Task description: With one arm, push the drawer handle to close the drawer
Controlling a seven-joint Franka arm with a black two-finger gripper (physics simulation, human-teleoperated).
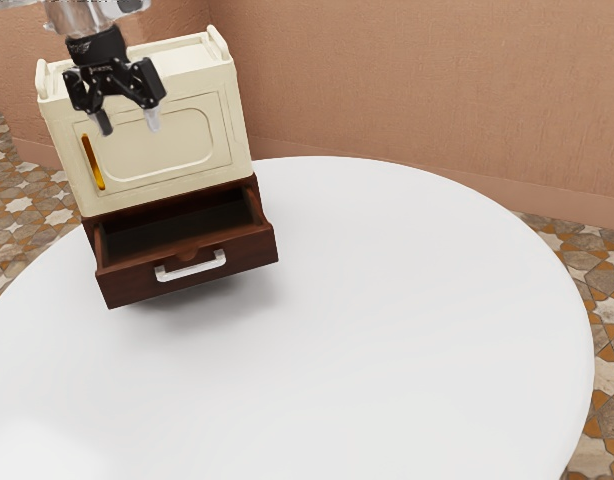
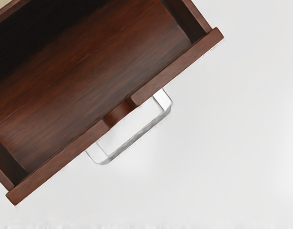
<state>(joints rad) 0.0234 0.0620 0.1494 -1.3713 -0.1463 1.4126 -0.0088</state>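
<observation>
My gripper (image 1: 126, 126) hangs high in the exterior view, in front of the cream upper door and above the drawer, fingers apart, holding nothing. The dark brown drawer (image 1: 187, 268) stands pulled out below the cream cabinet, its hollow visible from above. A silver bar handle (image 1: 192, 271) is fixed to its front. In the wrist view the open drawer (image 2: 89, 81) is seen from above, with the handle (image 2: 137, 135) jutting from its front edge over the white surface. The gripper touches neither drawer nor handle.
The cream cabinet body (image 1: 157, 145) rises above the drawer, with a gold door handle (image 1: 93, 162) on its face and raised rails on top. The round white table (image 1: 407, 330) extends in front and toward the exterior view's right. A brown wall stands behind.
</observation>
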